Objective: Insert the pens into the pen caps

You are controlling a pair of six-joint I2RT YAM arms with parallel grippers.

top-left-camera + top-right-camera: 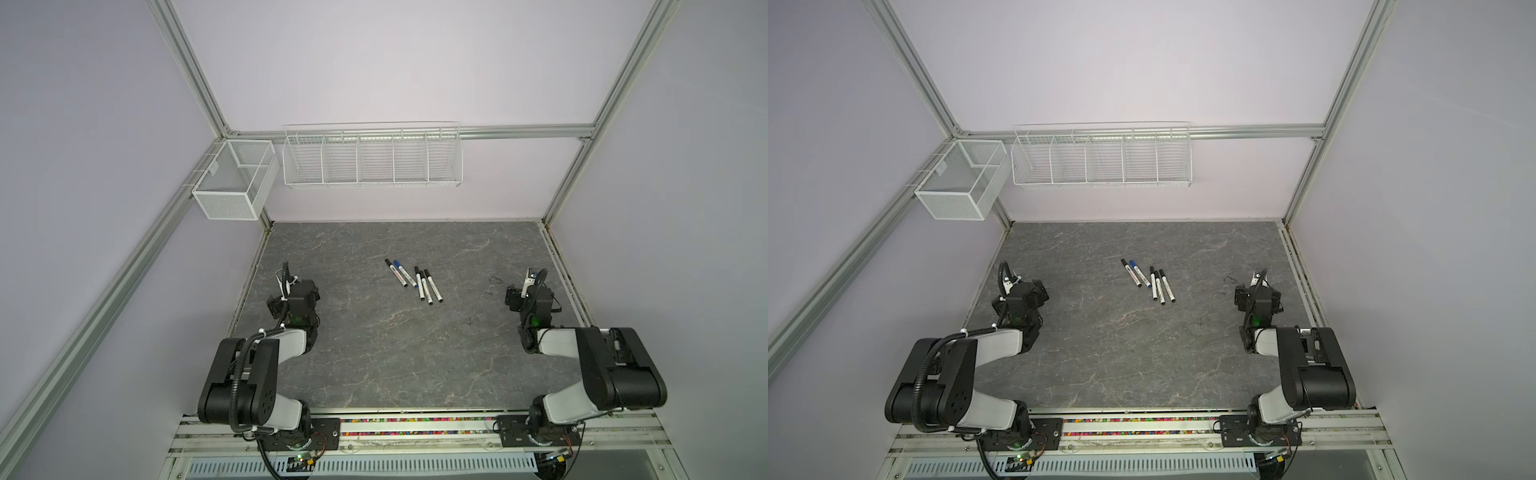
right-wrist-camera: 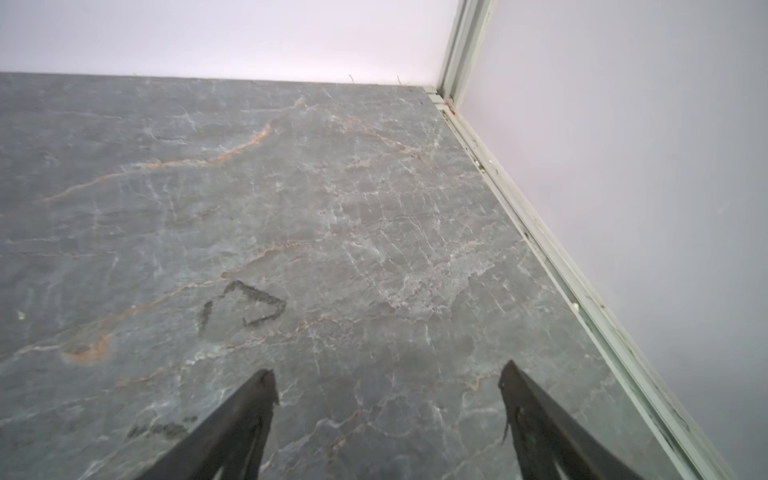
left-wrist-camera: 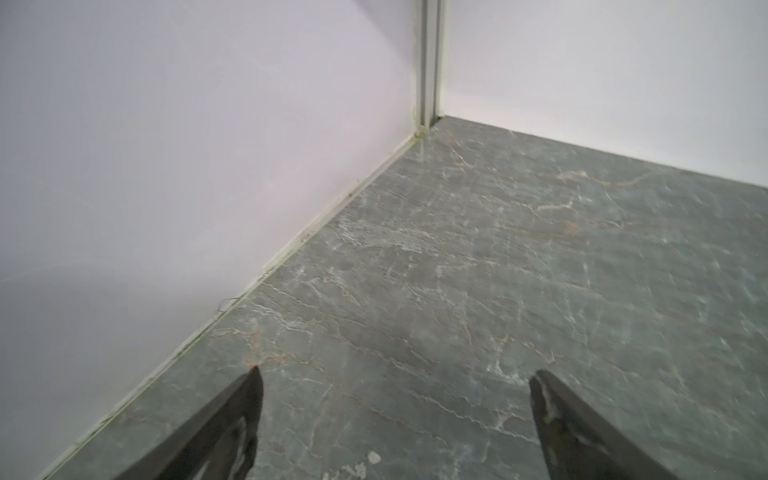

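Observation:
Several white pens [image 1: 425, 289] [image 1: 1158, 287] lie close together, roughly parallel, at the middle of the grey stone table [image 1: 374, 353] in both top views. Each pen wears a cap on its far end: one blue cap [image 1: 397, 263] [image 1: 1133, 263], the others black caps [image 1: 388, 262]. My left gripper [image 3: 397, 370] is open over bare table near the left wall, holding nothing. My right gripper [image 2: 390, 368] is open too, empty, near the right wall. Both arms [image 1: 301, 299] [image 1: 536, 303] sit drawn back, well apart from the pens. Neither wrist view shows a pen.
A white wire rack [image 1: 372, 156] hangs on the back wall and a white mesh box [image 1: 235, 178] on the left frame. Dark ink scribbles [image 2: 245, 303] [image 1: 494, 279] mark the table ahead of the right gripper. Walls and metal rails [image 2: 540, 232] bound both sides.

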